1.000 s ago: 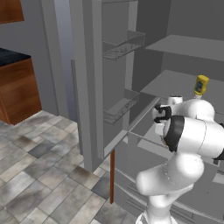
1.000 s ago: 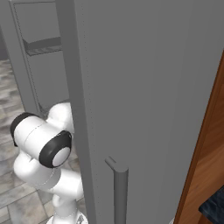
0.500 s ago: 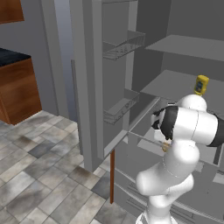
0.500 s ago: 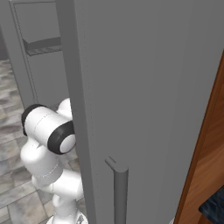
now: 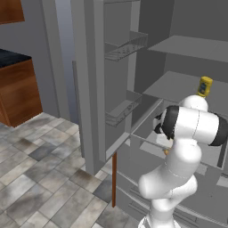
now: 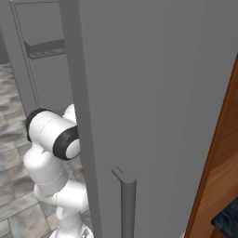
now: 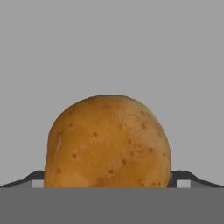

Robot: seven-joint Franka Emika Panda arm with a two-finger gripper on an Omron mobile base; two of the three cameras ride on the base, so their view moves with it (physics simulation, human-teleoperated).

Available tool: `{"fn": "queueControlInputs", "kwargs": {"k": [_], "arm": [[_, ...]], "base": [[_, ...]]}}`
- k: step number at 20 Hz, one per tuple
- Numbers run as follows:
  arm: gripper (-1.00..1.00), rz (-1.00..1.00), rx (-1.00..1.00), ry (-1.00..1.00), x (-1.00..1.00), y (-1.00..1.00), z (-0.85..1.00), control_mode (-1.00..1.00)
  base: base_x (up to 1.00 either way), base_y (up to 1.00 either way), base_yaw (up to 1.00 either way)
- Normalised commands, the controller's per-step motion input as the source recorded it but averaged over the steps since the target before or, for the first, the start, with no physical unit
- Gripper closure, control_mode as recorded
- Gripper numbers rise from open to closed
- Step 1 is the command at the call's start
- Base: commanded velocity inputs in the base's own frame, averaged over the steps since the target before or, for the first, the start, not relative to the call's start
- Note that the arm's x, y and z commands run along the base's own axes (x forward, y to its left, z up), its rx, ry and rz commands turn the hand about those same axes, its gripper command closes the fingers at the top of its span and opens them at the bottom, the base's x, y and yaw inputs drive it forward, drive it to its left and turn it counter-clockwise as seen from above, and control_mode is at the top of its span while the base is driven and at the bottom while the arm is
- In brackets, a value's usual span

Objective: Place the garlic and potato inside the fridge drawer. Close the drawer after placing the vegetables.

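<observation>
End effector [image 7: 109, 186] clamped on potato [image 7: 108, 142], plain grey behind it. Arm has swung lower into the open fridge since a second ago, toward fridge drawer [image 5: 178, 153]; release likely next.

Potato [image 7: 107, 142] between the fingers [image 7: 181, 176]

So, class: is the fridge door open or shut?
Open. The fridge door stands swung outward, baring its door bins and the shelves inside.
</observation>
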Motion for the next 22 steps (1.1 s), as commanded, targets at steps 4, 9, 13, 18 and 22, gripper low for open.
{"fn": "queueControlInputs", "kwargs": {"k": [4, 9, 13, 18, 22], "arm": [[-1.00, -0.01, -0.02, 0.00, -0.04, 0.00, 0.26, -1.00], [-1.00, -0.02, -0.06, 0.00, 0.00, 0.00, 0.56, -1.00], [-1.00, 0.00, -0.06, 0.00, 0.01, 0.03, 0.39, -1.00], [-1.00, 0.00, -0.13, -0.12, -0.34, 0.30, 0.75, -1.00], [-1.00, 0.00, -0.11, -0.13, -0.70, 0.66, 0.81, -1.00]], "base": [[0.00, 0.00, 0.00], [0.00, 0.00, 0.00], [0.00, 0.00, 0.00], [0.00, 0.00, 0.00], [0.00, 0.00, 0.00]]}}
